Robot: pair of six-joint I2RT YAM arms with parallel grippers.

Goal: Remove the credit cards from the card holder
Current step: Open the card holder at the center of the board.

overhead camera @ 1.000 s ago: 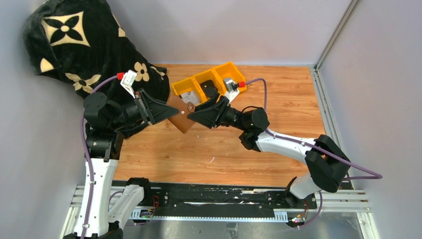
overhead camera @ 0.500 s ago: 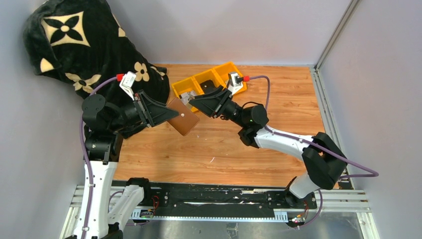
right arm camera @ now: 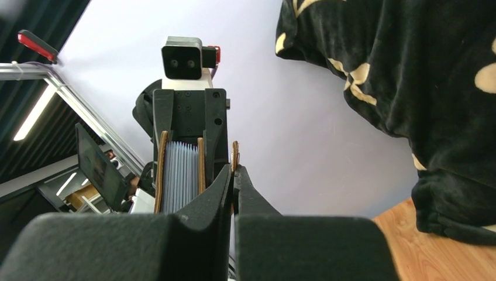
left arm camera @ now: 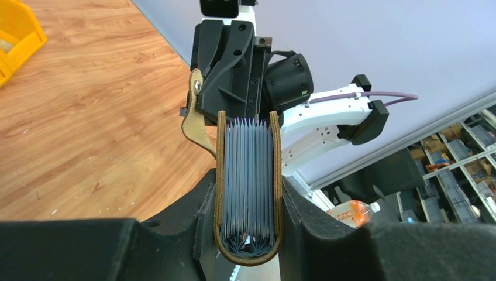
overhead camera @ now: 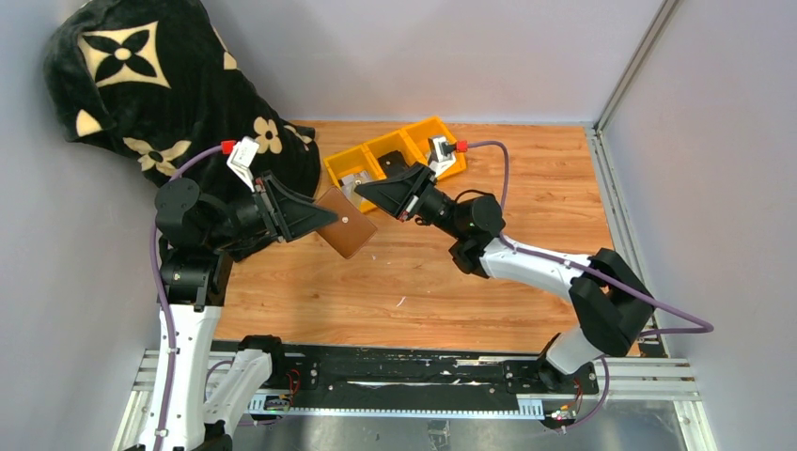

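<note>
Open card holder (left arm camera: 221,175) shows grey pleated pockets (left arm camera: 248,170).

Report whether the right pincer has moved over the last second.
Yes. The right pincer has shifted away from the arm bases, toward the yellow tray at the far side of the table, and now overlaps the tray's near edge.

Legible text, brands, numbers: none in any view.
- Blanket (overhead camera: 141,85): cream flower and four-point star motifs on black; no lettering can be made out.
- Bottle (left arm camera: 351,209), far background of the left wrist view: orange label, print too small to read.
- Card holder (left arm camera: 248,175): no stamp or marking that can be read.
</note>
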